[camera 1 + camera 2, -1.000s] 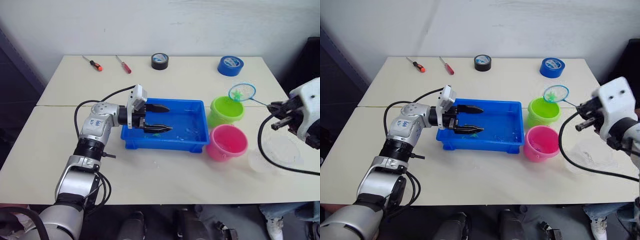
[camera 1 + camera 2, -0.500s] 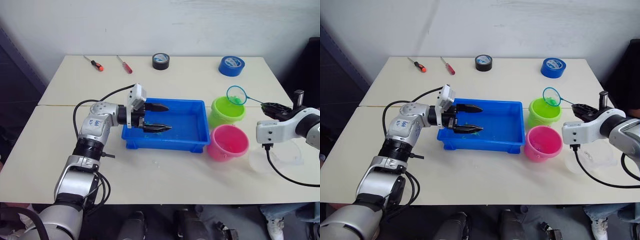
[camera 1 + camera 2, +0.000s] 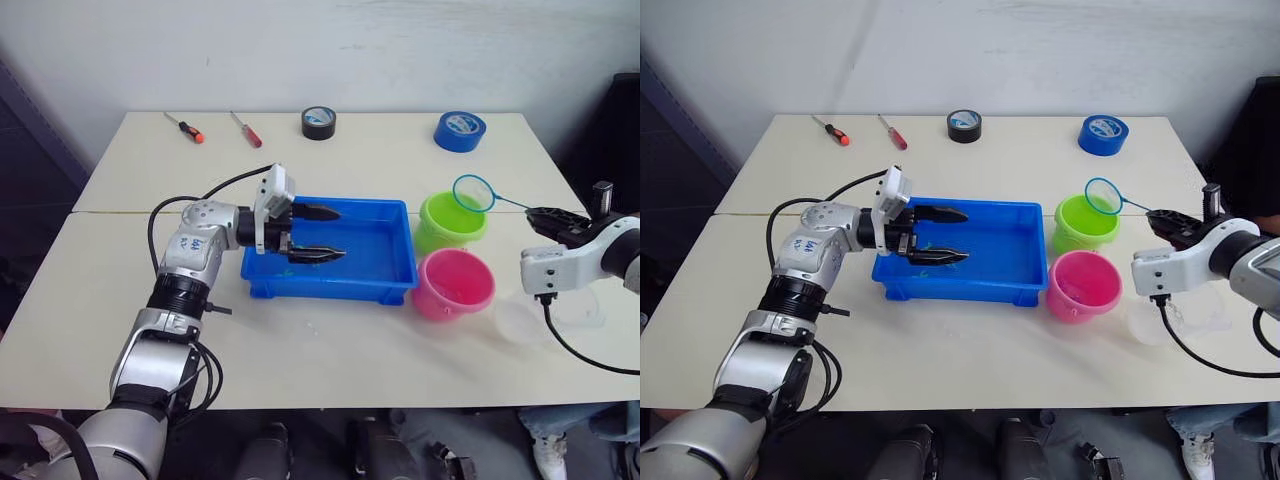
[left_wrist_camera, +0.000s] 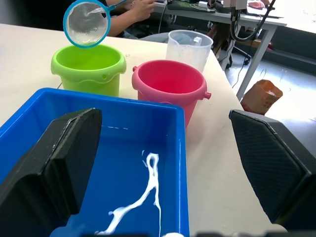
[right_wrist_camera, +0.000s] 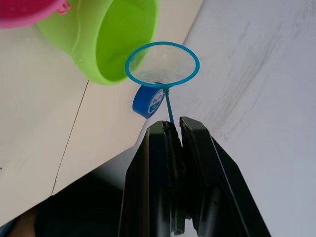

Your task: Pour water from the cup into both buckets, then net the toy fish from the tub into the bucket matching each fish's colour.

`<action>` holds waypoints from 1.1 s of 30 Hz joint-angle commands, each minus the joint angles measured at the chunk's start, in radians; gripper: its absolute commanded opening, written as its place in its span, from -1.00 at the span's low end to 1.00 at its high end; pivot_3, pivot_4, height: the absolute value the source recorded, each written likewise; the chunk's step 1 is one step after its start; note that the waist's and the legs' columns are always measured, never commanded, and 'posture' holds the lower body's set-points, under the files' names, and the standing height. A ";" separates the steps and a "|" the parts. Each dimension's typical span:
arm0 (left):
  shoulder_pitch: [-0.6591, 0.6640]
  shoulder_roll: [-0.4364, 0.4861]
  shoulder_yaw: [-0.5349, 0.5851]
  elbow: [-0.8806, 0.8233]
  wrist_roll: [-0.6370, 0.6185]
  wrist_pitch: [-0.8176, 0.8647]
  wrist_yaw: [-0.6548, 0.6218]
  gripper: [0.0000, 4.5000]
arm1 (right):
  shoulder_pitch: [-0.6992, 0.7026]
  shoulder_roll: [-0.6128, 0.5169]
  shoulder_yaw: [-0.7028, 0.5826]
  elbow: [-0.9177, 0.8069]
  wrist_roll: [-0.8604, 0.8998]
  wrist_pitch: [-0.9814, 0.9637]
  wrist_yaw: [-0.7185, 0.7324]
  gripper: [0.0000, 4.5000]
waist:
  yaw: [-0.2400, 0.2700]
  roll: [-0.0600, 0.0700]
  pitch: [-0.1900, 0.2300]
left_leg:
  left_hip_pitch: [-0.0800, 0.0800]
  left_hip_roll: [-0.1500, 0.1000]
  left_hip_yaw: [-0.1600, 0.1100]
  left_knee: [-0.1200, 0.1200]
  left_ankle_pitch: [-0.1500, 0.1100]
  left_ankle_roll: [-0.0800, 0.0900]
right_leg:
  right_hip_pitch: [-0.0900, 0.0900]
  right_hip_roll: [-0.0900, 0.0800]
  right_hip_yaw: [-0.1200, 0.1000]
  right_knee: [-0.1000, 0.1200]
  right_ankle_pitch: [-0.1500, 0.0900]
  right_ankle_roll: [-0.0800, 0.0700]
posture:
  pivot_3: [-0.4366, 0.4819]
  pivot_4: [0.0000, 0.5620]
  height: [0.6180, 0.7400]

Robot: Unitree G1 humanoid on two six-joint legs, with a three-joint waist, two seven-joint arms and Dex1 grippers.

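On the tabletop (image 3: 330, 340), the clear cup (image 3: 548, 310) stands nearest, just right of the pink bucket (image 3: 455, 284); the green bucket (image 3: 452, 221) sits just behind the pink one. Left of the pink bucket lies the blue tub (image 3: 385, 260), holding a little water. The left pincer (image 3: 328, 232) hangs over the tub's left end, its fingers spread wide, gripping nothing. The right pincer (image 5: 173, 129) is clamped on the handle of the net (image 3: 474, 192), whose hoop hangs above the green bucket's far rim
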State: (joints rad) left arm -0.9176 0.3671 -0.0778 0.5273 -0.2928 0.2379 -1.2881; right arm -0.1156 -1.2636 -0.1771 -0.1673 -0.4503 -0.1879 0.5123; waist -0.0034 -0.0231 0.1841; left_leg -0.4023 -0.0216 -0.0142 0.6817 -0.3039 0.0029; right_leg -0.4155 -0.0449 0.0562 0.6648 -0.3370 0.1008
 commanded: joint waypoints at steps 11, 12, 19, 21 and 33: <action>-0.072 0.005 0.000 0.112 0.015 -0.066 -0.066 0.99 | -0.178 0.377 -0.218 -0.518 0.686 0.997 0.165 -1.00 | 0.003 0.000 0.000 | 0.000 0.000 -0.002 0.001 0.000 0.000 | 0.001 -0.001 -0.001 0.006 0.000 0.000 | -0.05 -0.47 0.94; -0.068 0.005 -0.001 0.113 0.016 -0.070 -0.071 0.99 | -0.186 0.391 -0.224 -0.549 0.723 1.056 0.161 -1.00 | 0.003 0.000 0.000 | 0.000 0.000 -0.002 0.001 0.000 0.000 | 0.001 -0.001 -0.001 0.006 0.000 0.000 | -0.05 -0.47 0.94; -0.069 0.015 -0.013 0.126 -0.002 0.005 -0.170 0.99 | -0.201 0.491 -0.211 -0.733 0.963 1.376 0.112 -1.00 | 0.003 0.000 0.000 | -0.001 0.000 -0.003 0.001 -0.002 0.003 | 0.000 -0.001 -0.002 0.005 0.000 0.000 | -0.05 -0.47 0.94; -0.097 0.019 -0.013 0.162 0.010 0.001 -0.191 0.99 | -0.188 0.486 -0.203 -0.761 0.968 1.412 0.082 -1.00 | 0.003 0.000 0.000 | -0.001 0.000 -0.003 0.001 -0.002 0.003 | 0.000 -0.001 -0.002 0.004 0.000 0.000 | -0.05 -0.47 0.94; -0.170 0.014 -0.022 0.346 0.086 -0.117 -0.224 0.99 | -0.195 0.520 -0.180 -0.833 1.020 1.503 -0.051 -1.00 | 0.002 0.000 0.000 | -0.001 0.000 -0.003 0.000 -0.002 0.004 | 0.000 -0.001 -0.002 0.000 0.000 0.000 | -0.05 -0.47 0.94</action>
State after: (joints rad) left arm -1.0597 0.3732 -0.1006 0.8795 -0.2172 0.1453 -1.4984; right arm -0.2966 -0.7412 -0.3515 -0.9004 0.5596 1.3143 0.4798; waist -0.0014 -0.0230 0.1840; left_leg -0.4034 -0.0219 -0.0174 0.6818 -0.3062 0.0066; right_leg -0.4159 -0.0464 0.0543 0.6652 -0.3370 0.1007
